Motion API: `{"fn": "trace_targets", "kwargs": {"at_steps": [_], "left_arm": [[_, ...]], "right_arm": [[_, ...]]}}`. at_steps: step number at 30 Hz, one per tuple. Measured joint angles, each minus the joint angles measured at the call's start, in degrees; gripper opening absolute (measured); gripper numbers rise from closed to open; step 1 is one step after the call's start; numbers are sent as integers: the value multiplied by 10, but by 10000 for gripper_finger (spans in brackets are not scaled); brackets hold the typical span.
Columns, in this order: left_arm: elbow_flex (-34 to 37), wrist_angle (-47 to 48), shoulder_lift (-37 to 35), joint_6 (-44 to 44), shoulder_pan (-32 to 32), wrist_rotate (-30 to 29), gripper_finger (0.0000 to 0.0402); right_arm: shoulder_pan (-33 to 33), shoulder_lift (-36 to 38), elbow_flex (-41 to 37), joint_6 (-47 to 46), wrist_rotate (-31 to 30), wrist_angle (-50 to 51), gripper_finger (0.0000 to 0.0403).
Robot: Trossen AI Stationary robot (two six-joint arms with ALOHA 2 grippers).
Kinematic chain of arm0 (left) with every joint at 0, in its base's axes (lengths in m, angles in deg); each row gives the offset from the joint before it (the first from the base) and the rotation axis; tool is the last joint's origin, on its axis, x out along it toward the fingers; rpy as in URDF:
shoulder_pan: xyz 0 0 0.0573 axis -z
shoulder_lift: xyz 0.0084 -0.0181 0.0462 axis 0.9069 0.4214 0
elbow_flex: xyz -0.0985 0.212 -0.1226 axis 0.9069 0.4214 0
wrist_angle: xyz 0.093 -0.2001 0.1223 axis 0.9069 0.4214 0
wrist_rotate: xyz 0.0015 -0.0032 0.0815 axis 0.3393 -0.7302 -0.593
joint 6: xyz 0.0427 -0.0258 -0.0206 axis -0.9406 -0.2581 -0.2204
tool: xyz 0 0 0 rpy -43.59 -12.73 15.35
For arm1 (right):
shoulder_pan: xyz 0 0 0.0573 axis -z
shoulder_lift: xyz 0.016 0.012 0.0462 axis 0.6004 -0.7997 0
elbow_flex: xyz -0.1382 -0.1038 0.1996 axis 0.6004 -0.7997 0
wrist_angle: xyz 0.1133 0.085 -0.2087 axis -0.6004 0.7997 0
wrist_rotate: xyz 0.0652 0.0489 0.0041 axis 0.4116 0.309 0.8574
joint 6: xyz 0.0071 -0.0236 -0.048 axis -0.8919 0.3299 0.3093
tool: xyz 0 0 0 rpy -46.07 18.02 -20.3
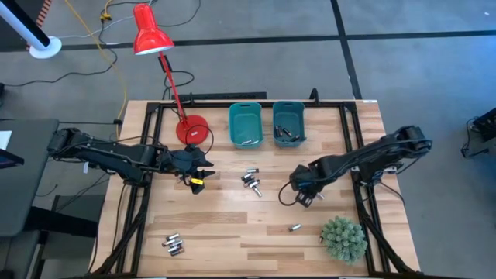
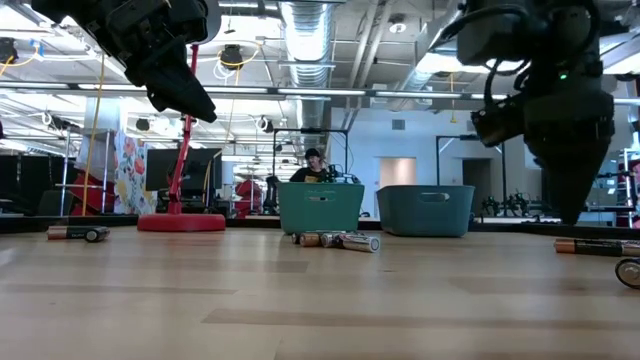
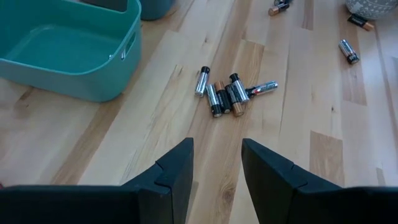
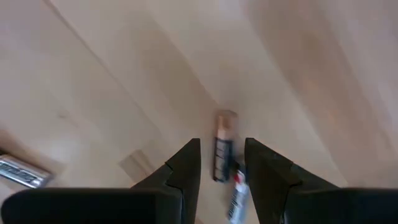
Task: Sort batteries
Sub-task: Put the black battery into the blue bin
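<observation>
On the table (image 1: pixel 232 232): two teal bins (image 1: pixel 246 124) stand at the far side; the right one holds some batteries, seen only from above.
Left gripper (image 3: pixel 216 163): above the table beside the red lamp base (image 1: pixel 192 129); fingers apart, nothing between them.
Right gripper (image 4: pixel 222 163): pointing down at the wood, fingers apart, holding nothing.
Middle batteries (image 3: pixel 227 94): a small heap ahead of the left gripper, well apart from it.
Batteries under the right gripper (image 4: pixel 222 144): the right wrist view shows these; a copper-and-black cell lies just beyond the finger gap, a silvery one beside it.
Low view: both grippers hang above the table.
</observation>
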Motion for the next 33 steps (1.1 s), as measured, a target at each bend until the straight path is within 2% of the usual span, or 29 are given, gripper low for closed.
{"fn": "trace_targets", "kwargs": {"at_steps": [13,16,19,21,23,33], "left_arm": [[0,0,0,0,0,0,130],[0,0,0,0,0,0,130],[0,0,0,0,0,0,130],[0,0,0,0,0,0,130],[0,0,0,0,0,0,130],[0,-1,0,0,0,0,130]], "right_arm": [[2,-97,3,35,15,-21,134],[4,-114,4,48,30,-32,111],[10,-118,4,48,36,-35,65],[11,-113,4,48,38,-35,29],[15,-102,2,48,39,-33,14],[17,15,28,30,51,17,14]]}}
